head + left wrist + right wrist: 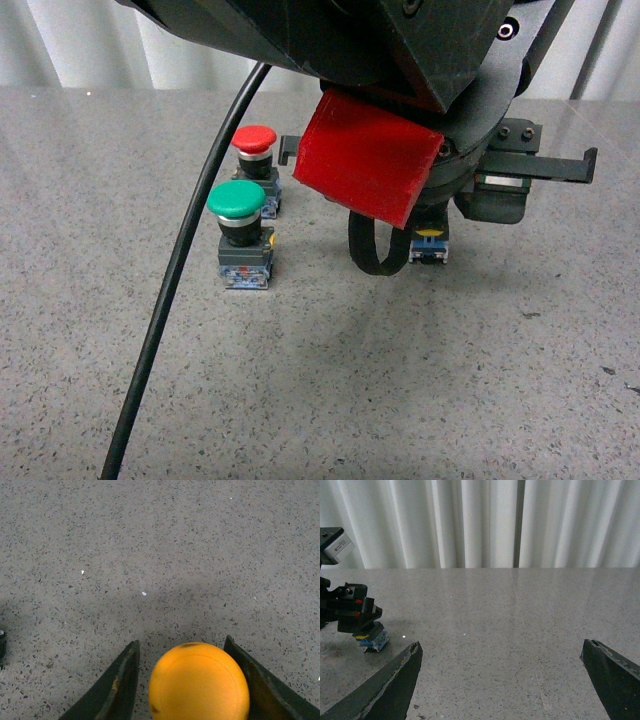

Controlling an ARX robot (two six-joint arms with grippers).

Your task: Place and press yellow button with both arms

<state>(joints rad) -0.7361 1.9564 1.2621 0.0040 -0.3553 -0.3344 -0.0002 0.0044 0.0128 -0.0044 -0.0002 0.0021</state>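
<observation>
My left gripper (185, 682) is half open around the yellow button (199, 682). The wide yellow cap is between the two black fingers (117, 685). In the front view the left arm's red housing (365, 160) hides the cap. Only the button's blue-grey base with its yellow tab (428, 245) shows below it, at or just above the table. The right wrist view shows that base (374, 640) under the left gripper (355, 615), far off to the side. My right gripper (502, 680) is open and empty, above bare table.
A green-capped button (240, 200) and behind it a red-capped button (254, 140) stand upright left of the yellow button. A black cable (170, 300) hangs across the left front. The grey speckled table (400, 380) ends at white curtains (470, 525).
</observation>
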